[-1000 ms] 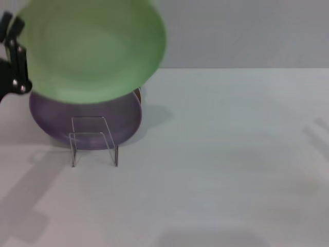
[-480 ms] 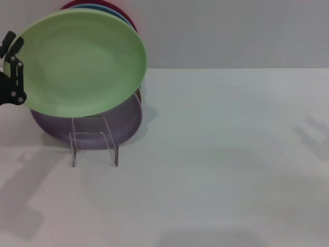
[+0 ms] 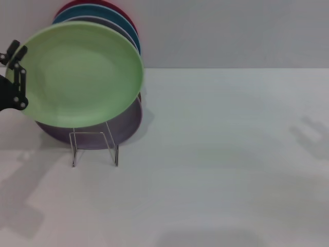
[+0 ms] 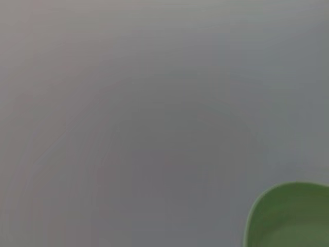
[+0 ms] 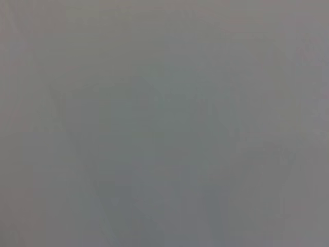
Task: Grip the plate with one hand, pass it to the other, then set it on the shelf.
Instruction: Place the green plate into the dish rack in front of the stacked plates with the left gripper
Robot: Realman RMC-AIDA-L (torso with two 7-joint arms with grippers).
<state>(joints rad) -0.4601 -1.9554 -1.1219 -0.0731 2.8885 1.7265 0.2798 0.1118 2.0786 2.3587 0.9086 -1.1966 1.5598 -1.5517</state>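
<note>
The left gripper (image 3: 15,77) stands at the far left edge of the head view, its black fingers (image 3: 19,67) clamped on the left rim of the plate (image 3: 82,72), which it holds clear of the table. The plate is pale green, tilted nearly upright with its hollow face toward the camera, and it hangs in front of the other plates and above the shelf (image 3: 94,146). Its lower edge overlaps the top of the wire rack in this view; whether the two touch cannot be told. The shelf stands on the left part of the white table (image 3: 231,170), its bent wire front facing near. Directly behind the held plate leans a lilac-purple plate (image 3: 126,123), visible below and to the right of the green rim. Farther back, a blue plate (image 3: 131,33) and a dark red plate (image 3: 118,10) show as arcs above the green one, against the grey wall (image 3: 231,31). The left wrist view shows only a curved piece of the green plate (image 4: 288,216) in one corner against a plain grey field. The right gripper does not appear in any view, and the right wrist view shows nothing but a blank grey surface.
</note>
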